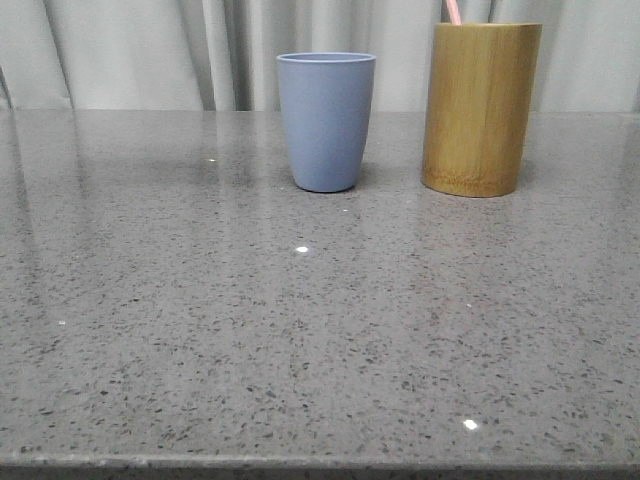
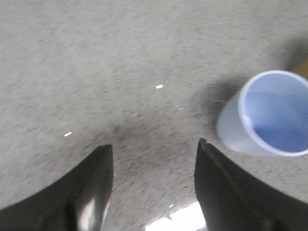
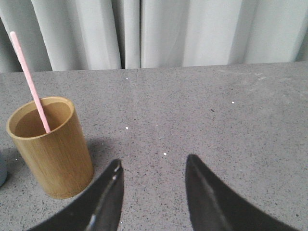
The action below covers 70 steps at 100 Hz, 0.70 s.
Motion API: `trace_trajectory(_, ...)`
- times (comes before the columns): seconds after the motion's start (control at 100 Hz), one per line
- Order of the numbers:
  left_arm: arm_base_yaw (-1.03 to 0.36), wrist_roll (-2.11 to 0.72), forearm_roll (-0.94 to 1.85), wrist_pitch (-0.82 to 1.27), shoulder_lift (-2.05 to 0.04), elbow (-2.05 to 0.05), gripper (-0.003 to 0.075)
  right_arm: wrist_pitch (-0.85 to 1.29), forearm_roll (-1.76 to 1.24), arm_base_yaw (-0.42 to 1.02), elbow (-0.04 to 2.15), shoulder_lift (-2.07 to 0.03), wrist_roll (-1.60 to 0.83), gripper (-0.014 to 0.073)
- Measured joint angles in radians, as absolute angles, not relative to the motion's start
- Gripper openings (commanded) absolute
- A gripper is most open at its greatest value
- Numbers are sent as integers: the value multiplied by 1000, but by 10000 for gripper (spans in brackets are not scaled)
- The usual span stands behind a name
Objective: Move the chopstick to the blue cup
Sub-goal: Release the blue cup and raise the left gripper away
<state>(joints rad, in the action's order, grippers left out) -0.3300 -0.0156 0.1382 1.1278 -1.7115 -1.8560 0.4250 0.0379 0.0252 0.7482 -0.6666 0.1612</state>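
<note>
The blue cup (image 1: 326,121) stands upright at the back middle of the grey table. To its right stands a taller bamboo cylinder (image 1: 480,108) with a pale pink chopstick (image 1: 452,11) poking out of it. Neither gripper shows in the front view. In the left wrist view my left gripper (image 2: 155,144) is open and empty above bare table, with the blue cup (image 2: 269,113) off to one side, empty inside. In the right wrist view my right gripper (image 3: 153,161) is open and empty, apart from the bamboo cylinder (image 3: 50,144) that holds the chopstick (image 3: 30,79).
The grey speckled table (image 1: 300,330) runs to a front edge at the bottom of the front view. Pale curtains (image 1: 150,50) hang behind the table's far edge.
</note>
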Motion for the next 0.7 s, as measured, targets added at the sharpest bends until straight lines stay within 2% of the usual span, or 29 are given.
trace_trajectory(0.42,-140,-12,130,965,-1294,-1406,365,472,38,32,760,-730,161,332)
trace_trajectory(0.7,-71,-8,117,876,-1016,-1131,365,498,38,139,857,-853,161,332)
